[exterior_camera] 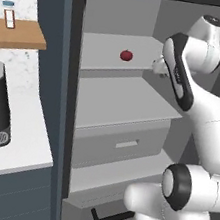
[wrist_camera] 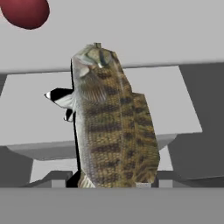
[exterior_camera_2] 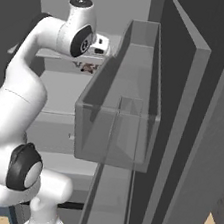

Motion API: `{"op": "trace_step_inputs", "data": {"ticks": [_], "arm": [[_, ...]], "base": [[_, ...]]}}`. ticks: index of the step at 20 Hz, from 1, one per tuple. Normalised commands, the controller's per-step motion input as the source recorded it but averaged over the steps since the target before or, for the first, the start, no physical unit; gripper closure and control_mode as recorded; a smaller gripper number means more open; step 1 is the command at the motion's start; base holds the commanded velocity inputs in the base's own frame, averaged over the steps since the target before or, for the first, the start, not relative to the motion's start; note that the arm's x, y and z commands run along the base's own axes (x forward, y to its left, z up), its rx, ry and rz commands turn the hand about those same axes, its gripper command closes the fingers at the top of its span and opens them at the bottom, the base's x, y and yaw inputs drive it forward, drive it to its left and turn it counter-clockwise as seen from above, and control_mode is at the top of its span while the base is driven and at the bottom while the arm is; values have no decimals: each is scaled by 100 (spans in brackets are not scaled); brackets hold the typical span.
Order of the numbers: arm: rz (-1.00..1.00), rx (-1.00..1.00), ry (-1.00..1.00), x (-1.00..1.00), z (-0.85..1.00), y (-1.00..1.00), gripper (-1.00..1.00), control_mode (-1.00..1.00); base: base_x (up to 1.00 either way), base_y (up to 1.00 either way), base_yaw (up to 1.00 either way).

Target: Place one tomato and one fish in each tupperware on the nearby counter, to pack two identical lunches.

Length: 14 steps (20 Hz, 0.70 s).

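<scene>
My arm (exterior_camera: 203, 107) reaches into the open fridge (exterior_camera: 124, 99), level with its upper shelf (exterior_camera: 107, 48). My claw (wrist_camera: 114, 183) is clamped on the fish (wrist_camera: 113, 127), a mottled brown-green one. One tomato (exterior_camera: 126, 55) sits mid-shelf, well back from the front edge.

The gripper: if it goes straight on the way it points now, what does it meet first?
Probably nothing new: the fish already stands between its jaws. Behind the fish lies a grey shelf, though depth is unclear.
</scene>
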Motion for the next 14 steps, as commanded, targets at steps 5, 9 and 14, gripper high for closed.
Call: {"op": "trace_step_inputs", "data": {"ticks": [5,9,14], "arm": [[-12,0,5,-100,-48,5,100,-100],[-7,-3,18,-100,-97,6,100,-100],[-4,-1,22,-100,-96,2,100,-100]], "base": [[0,0,0],[0,0,0],[0,0,0]]}}
